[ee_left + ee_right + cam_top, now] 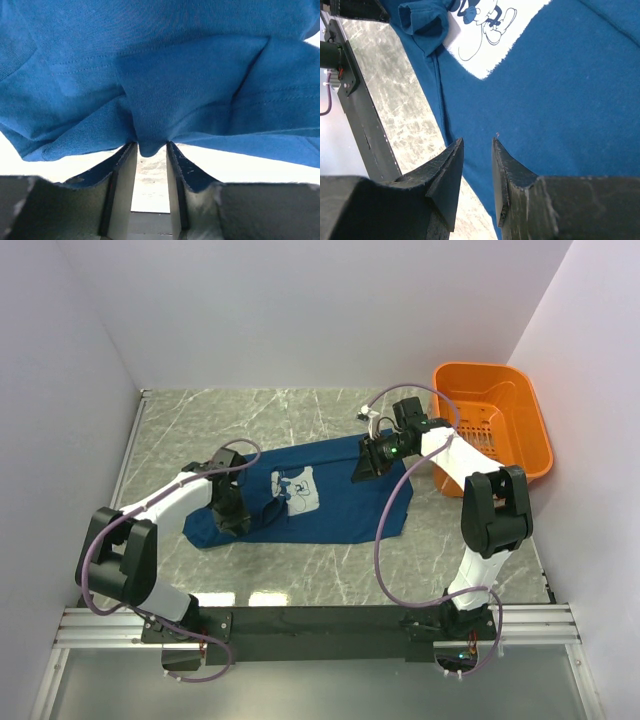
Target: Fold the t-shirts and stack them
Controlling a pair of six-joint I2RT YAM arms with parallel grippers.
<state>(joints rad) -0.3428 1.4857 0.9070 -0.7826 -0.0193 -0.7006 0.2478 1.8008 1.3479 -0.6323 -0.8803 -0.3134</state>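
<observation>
T-shirt (pixel 340 505): one seen (second perhaps hidden beneath). Basket (pixel 482 367): one. Arms (pixel 165 498): two.

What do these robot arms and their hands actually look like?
The left arm and right arm have white sections with chunky black joints. A lilac-grey cable loops along each. A green light glows near the right wrist. The left hand and right hand end in dark flat fingers.

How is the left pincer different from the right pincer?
The left pincer is closing on a bunched fold of the blue t-shirt; the right pincer has nothing between its fingers. The left pincer works at the shirt's left side, the right pincer near its right edge, beside bare marble table. Both show only a narrow gap.
</observation>
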